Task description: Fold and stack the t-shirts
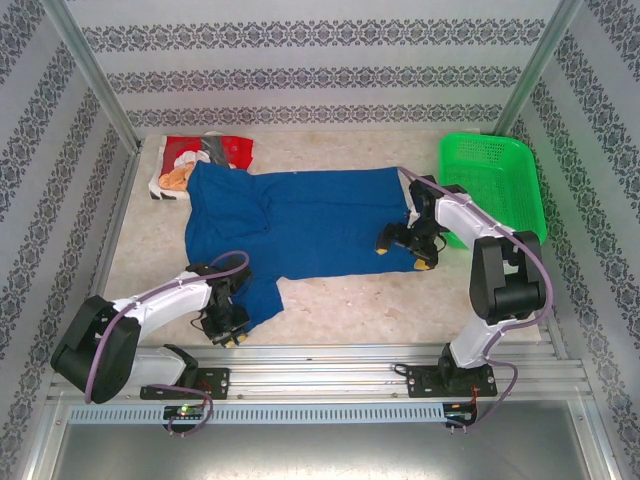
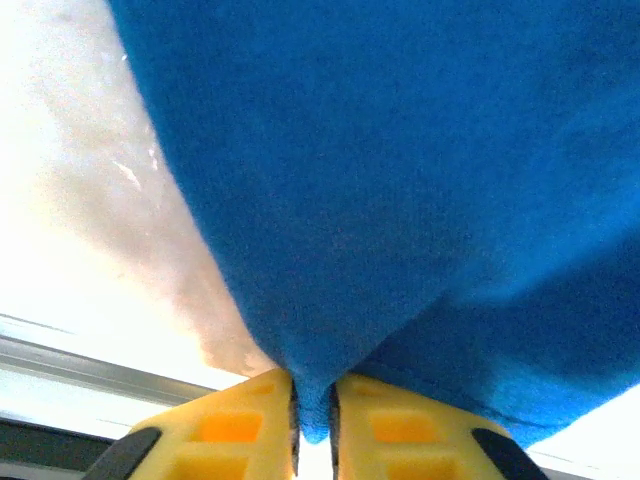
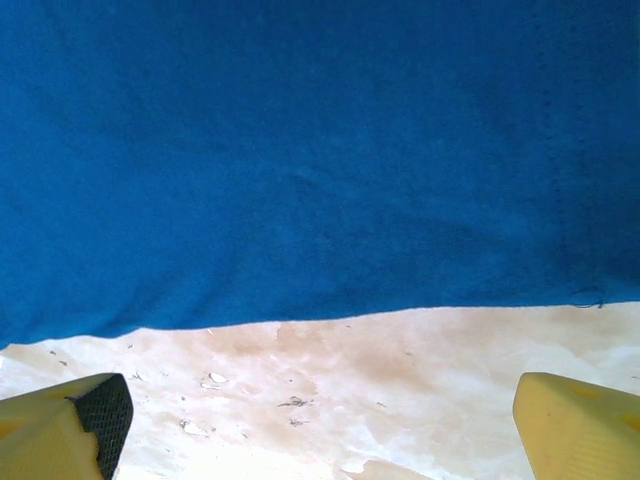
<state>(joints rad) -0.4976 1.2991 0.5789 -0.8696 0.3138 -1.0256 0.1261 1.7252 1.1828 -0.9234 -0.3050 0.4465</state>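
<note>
Blue t-shirt (image 1: 300, 225) lies spread flat left of the green basket (image 1: 492, 190), red t-shirt (image 1: 205, 155) farther left. Left gripper (image 2: 312, 415) is clamped tight on a blue corner. Right gripper (image 3: 320, 420) is wide apart and empty (hem just ahead). Judgement: seat the right grip fully on the hem, then lift both evenly.

No text, label or number can be read; the print on the red t-shirt (image 1: 238, 152) at ten o'clock is blurred.

Basket (image 1: 495, 170) right of spread shirt (image 1: 310, 220)
</note>
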